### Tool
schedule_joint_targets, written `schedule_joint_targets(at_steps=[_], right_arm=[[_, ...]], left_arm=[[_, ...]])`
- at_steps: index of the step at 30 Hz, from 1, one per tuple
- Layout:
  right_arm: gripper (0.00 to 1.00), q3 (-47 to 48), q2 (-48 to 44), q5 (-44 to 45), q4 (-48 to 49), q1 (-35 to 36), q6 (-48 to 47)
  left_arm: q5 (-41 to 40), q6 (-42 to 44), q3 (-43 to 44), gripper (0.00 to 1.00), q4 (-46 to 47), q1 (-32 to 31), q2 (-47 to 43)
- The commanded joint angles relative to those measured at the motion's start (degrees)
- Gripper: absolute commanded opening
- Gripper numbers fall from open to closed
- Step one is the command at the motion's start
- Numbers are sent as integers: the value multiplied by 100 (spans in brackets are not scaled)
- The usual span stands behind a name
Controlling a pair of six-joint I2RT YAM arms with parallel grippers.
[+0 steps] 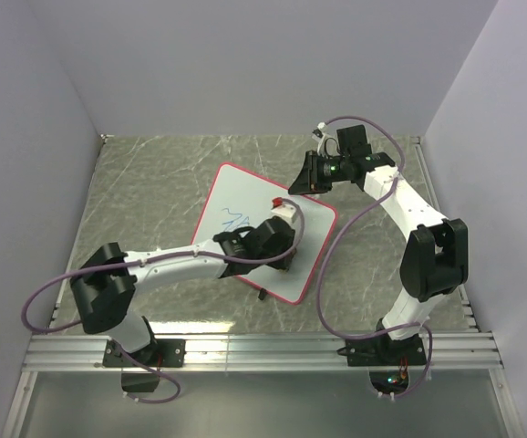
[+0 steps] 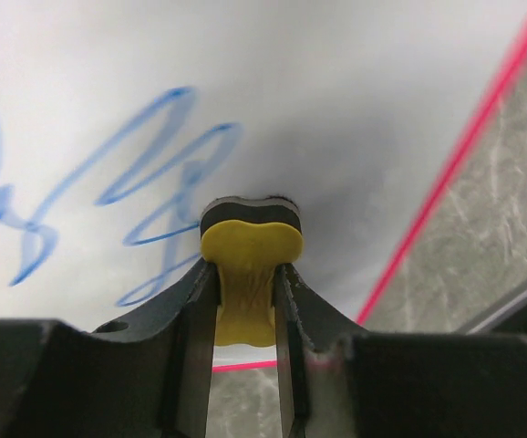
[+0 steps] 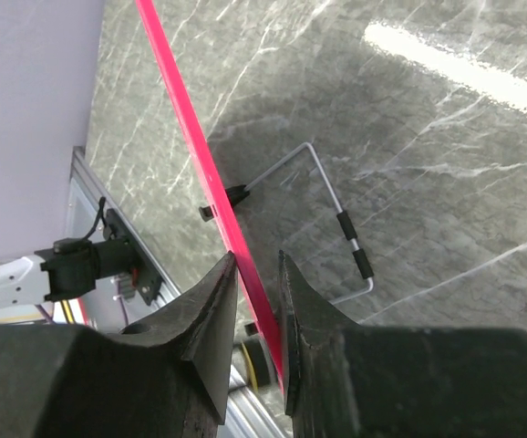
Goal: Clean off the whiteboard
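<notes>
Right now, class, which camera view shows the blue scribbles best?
The left wrist view: the blue scribbles appear large and close. Top external shows them tiny; right wrist shows only the red rim of the whiteboard.

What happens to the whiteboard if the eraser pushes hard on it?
The whiteboard probably won't slide, since the right gripper has its jaws pinching its edge. It looks flat and stiff, so it likely won't bend under the eraser.
</notes>
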Motion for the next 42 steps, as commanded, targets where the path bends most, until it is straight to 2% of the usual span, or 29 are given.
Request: schedule_joint_targets(at_steps=[1,5,9,13,16,23,28,33,37,42], right_arm=[[1,-113,-37,33,-364,104,146],[0,-87,-20,-10,-373,104,155],[0,-43,15,-46,-382,95,181],[0,10,51,-19,-417,113,199],[0,71,86,-2,-435,104,216],[0,159,165,-2,-444,113,313],[0,107,261,-151,-338,104,410],[0,80,288,-222,-277,104,453],[0,71,244,-230,-294,113,436],[0,-51,95,-204,-285,113,401]], left_arm=[[-786,-104,-715,0,262,557,-198],[-1206,-534,-1567,0,483,996,-505],[-1445,-1114,-2043,0,457,1392,-717],[-1376,-1142,-2342,0,667,1402,-779],[-1428,-1019,-2264,0,791,989,-577],[-1436,-1089,-1720,0,1055,-416,99],[-1332,-1054,-1640,0,1458,-655,100],[-1559,-1264,-1367,0,1336,-726,294],[-1753,-1414,-1761,0,1239,-393,31],[-1596,-1292,-2333,0,1256,933,-734]])
